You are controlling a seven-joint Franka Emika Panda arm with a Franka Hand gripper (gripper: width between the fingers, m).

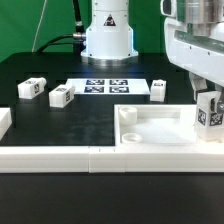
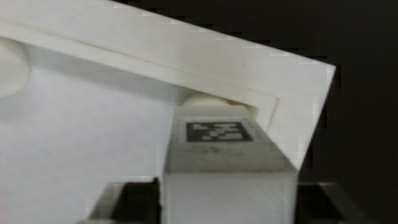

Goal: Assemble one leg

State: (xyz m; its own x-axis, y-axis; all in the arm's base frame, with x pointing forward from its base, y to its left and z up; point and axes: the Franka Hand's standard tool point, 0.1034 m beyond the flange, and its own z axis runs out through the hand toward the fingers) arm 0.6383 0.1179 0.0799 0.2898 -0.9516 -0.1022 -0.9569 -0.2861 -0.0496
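My gripper is at the exterior view's right, shut on a leg, a small white block with a square tag. It holds the leg upright over the right corner of the large white tray-like piece. In the wrist view the leg sits between my gripper's dark fingers, and its far end is at the hole in the tray's corner. Whether it is seated in the hole I cannot tell. Three more legs lie on the table: two at the left and one beside the marker board.
The marker board lies in front of the robot base. A long white border rail runs along the front, with a piece of it at the far left. The table is black.
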